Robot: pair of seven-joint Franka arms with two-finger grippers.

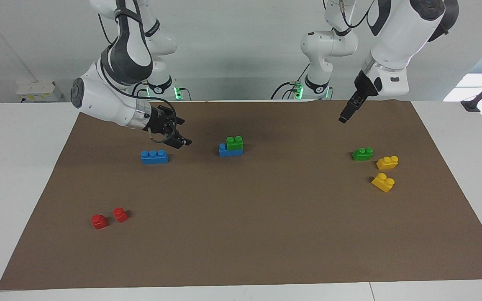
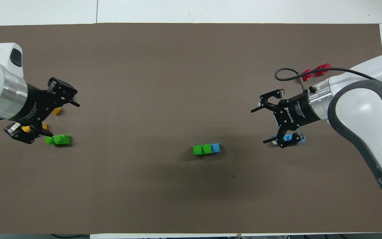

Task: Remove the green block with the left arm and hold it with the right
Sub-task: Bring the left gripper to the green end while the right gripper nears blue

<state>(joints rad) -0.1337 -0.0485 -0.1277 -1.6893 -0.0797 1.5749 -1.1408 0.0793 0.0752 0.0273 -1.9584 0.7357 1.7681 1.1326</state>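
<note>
The green block (image 1: 234, 143) (image 2: 201, 149) sits stacked on one end of a blue brick (image 1: 225, 151) (image 2: 215, 148) in the middle of the brown mat (image 1: 266, 234). My left gripper (image 1: 343, 118) (image 2: 61, 119) is open and empty, raised over the mat toward the left arm's end, apart from the block. My right gripper (image 1: 181, 141) (image 2: 258, 126) is open and empty, raised over the mat between the stack and a loose blue brick (image 1: 154, 156).
A darker green brick (image 1: 362, 154) (image 2: 57, 139) and two yellow bricks (image 1: 387, 162) (image 1: 383, 182) lie toward the left arm's end, under the left gripper. Two red bricks (image 1: 99, 221) (image 1: 120, 214) lie toward the right arm's end, farther from the robots.
</note>
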